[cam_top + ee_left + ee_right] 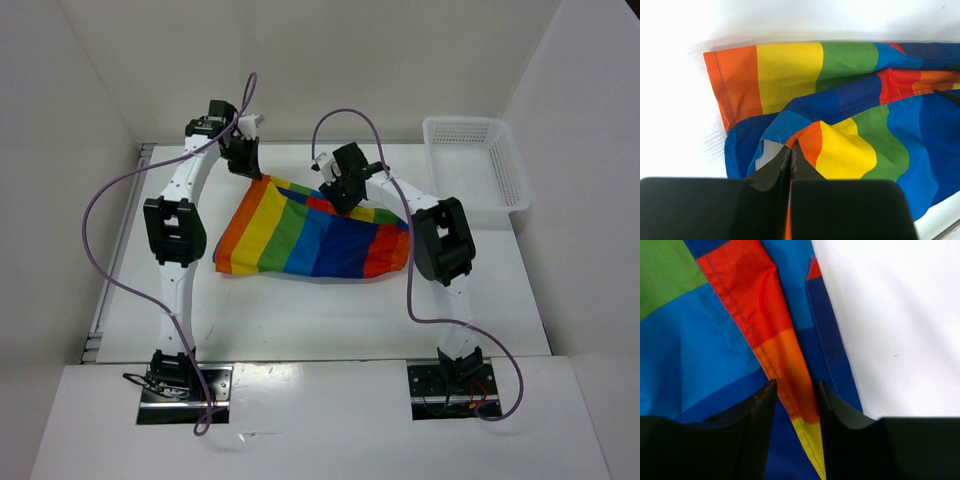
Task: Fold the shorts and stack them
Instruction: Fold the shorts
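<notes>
L gripper (791, 150) clamped shut on bunched fold of shorts (310, 240), cloth spread ahead & right of it on table (300, 310) | R gripper (794, 390) jaws apart, red-orange hem between 2 fingers, unpinched | risk: L pulls alone, hem slides out of R, fold skews | basket (478, 165) beyond R, right

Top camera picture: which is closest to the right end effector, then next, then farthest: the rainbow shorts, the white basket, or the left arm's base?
Starting from the right end effector:
1. The shorts, directly under it, in the middle.
2. The white basket, off to its right, at the far right corner.
3. The left arm's base, down at the near left edge.
</notes>
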Motion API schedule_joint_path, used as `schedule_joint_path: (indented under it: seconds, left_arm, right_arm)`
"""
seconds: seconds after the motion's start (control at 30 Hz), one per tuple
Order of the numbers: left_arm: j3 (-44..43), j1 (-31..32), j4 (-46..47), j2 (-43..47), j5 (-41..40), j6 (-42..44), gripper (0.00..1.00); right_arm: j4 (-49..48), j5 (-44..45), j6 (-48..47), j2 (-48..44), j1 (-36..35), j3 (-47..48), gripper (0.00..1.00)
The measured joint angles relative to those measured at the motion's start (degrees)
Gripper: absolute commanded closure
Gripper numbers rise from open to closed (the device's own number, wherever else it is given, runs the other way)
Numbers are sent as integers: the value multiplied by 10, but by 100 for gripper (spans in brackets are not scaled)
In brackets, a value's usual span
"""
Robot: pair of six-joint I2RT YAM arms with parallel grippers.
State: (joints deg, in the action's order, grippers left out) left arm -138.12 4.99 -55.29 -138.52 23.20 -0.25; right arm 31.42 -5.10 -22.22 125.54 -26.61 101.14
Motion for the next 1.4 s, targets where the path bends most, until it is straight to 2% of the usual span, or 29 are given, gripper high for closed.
schedule_joint_path:
  seconds: [0.1, 0.13, 0.17, 0.2, 0.23, 0.3, 0.33, 0.37, 0.43, 0.5, 0.57, 0.67, 0.73, 0.8, 0.87, 0.9, 1.0, 1.2, 1.4]
  left_arm:
    - [0, 0, 0, 0, 0, 0, 100]
    - [0, 0, 0, 0, 0, 0, 100]
    - [0, 0, 0, 0, 0, 0, 100]
    - [0, 0, 0, 1, 0, 0, 100]
    - [2, 0, 0, 1, 0, 0, 100]
    - [7, 0, 0, 3, 0, 0, 100]
    - [7, 0, 0, 3, 0, 0, 100]
    - [8, 0, 0, 3, 0, 0, 100]
    - [8, 0, 0, 3, 0, 0, 100]
    - [8, 0, 0, 3, 0, 0, 100]
    - [8, 0, 0, 3, 0, 0, 100]
    - [8, 0, 0, 3, 0, 0, 100]
    - [10, 0, 1, 3, 0, 0, 100]
    - [15, 0, 1, 4, 0, 0, 100]
    - [19, 0, 1, 5, -1, 0, 100]
    - [20, 0, 1, 5, -2, 0, 100]
    - [21, 0, 1, 5, -3, 0, 100]
    - [23, 0, 2, 6, -4, 0, 100]
    - [25, 0, 3, 7, -4, 0, 100]
  right_arm:
    - [-2, 7, 0, -14, 0, -5, 54]
    - [-2, 9, 0, -17, 0, -5, 58]
    - [-2, 10, 0, -20, 0, -5, 64]
    - [-2, 12, 0, -23, 0, -5, 81]
    - [-3, 13, 2, -25, 0, -5, 89]
    - [-3, 15, 5, -27, 0, -5, 98]
    - [-3, 15, 6, -27, 0, -5, 98]
    - [-3, 15, 8, -27, 0, -5, 97]
    - [-3, 15, 10, -27, 0, -7, 72]
    - [-4, 16, 9, -27, 0, -9, 55]
    - [-3, 15, 7, -27, 0, -10, 50]
    - [-4, 14, 4, -27, 0, -10, 51]
    - [-4, 12, 2, -26, 0, -10, 60]
    - [-4, 12, 3, -24, 0, -9, 60]
    - [-4, 10, 3, -23, 0, -9, 48]
    - [-4, 8, 2, -23, 0, -10, 46]
    - [-3, 2, -2, -23, 0, -10, 46]
    - [-3, -3, -5, -23, 0, -11, 57]
    - [-3, -4, -7, -16, 0, -11, 56]
